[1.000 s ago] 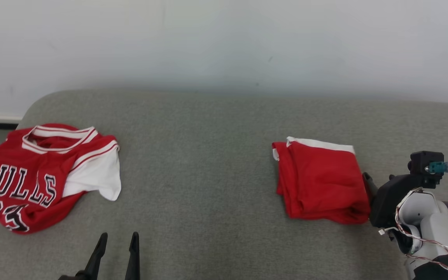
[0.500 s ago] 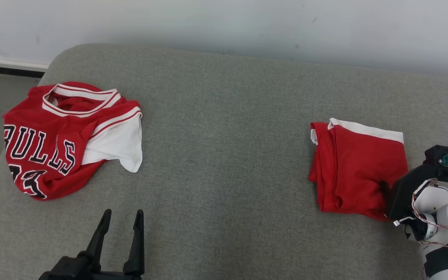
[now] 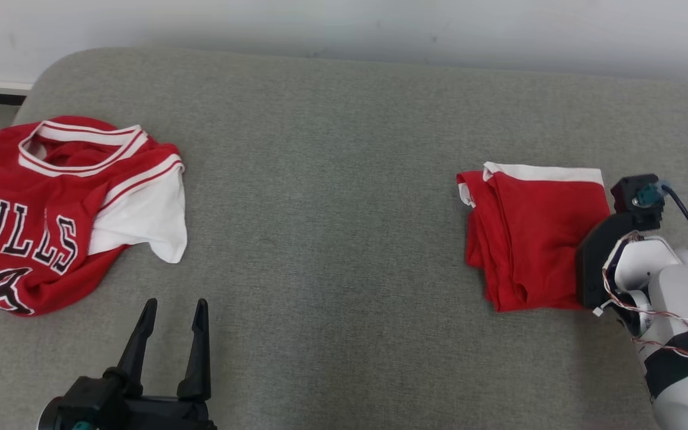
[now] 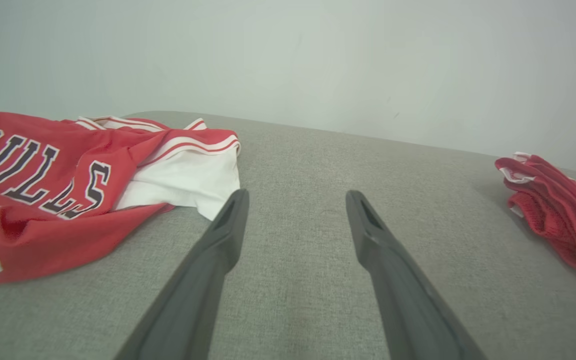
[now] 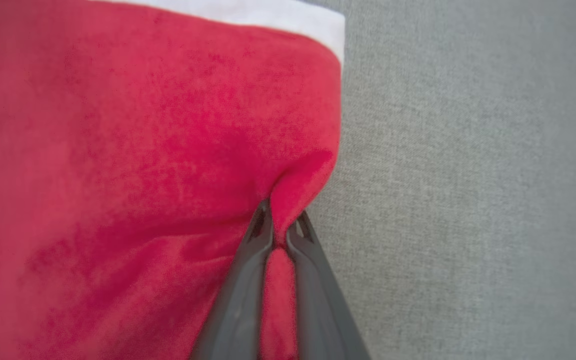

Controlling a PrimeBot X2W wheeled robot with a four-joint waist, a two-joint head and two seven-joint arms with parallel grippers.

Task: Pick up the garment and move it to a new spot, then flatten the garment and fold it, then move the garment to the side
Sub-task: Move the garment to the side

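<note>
1. Change from a second ago: the right gripper (image 5: 279, 222) then stood with its fingers spread just beside the folded red garment (image 3: 529, 239). Now its fingers are pinched together on that garment's edge. The head camera has also shifted, so the framing differs.
2. Right gripper state: clamped on cloth. In the right wrist view a ridge of red fabric bulges up between the two fingertips and puckers just ahead of them.
3. Garment position relative to the right gripper: the bulk spreads ahead of the fingers and to their left in the wrist view. Its white band (image 5: 248, 12) lies at the far end, well ahead of the tips. Bare grey cushion (image 5: 468, 200) lies directly to the fingers' right.
4. In the head view the garment lies flat on the cushion. The gripper's dark body covers its lower right corner, so the fingertips are hidden there.
5. Left gripper (image 3: 175, 303): fingers spread wide, nothing between them, low over bare cushion.
6. Relative to the left gripper: a red "BULLS" jersey (image 3: 39, 221) lies crumpled ahead and to its left, near but apart. The folded garment lies well away to its right.
7. A pale wall (image 4: 318, 60) rises behind the cushion, ahead of the left gripper.
</note>
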